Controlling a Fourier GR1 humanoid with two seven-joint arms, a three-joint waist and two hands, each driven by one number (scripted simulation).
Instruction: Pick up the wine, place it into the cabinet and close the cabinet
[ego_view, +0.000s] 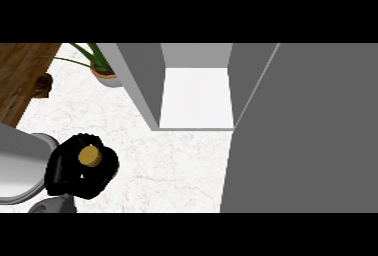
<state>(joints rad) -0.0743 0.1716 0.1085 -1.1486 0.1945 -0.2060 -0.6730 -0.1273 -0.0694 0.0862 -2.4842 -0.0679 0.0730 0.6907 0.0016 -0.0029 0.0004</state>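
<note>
So: left hand (77, 172) is at lower left of head view, black fingers curled round the wine (90, 156). Only the bottle's round tan cork/top shows, poking up between fingers; rest of bottle hidden by the hand. Grey forearm comes in from the bottom-left edge.

Hand + wine sit over the white marble counter (170, 165), left of and below the cabinet (196, 95) opening, well apart from it. Cabinet is open: white inner floor visible, grey side walls. Its door (310, 140) is swung out, big grey panel filling the right side of the view.

Potted plant (103, 67) at top, just left of the cabinet's left wall. Wood surface (22, 75) in the top-left corner w/ a small dark thing on it, can't tell what.

Right hand doesn't show.
</note>
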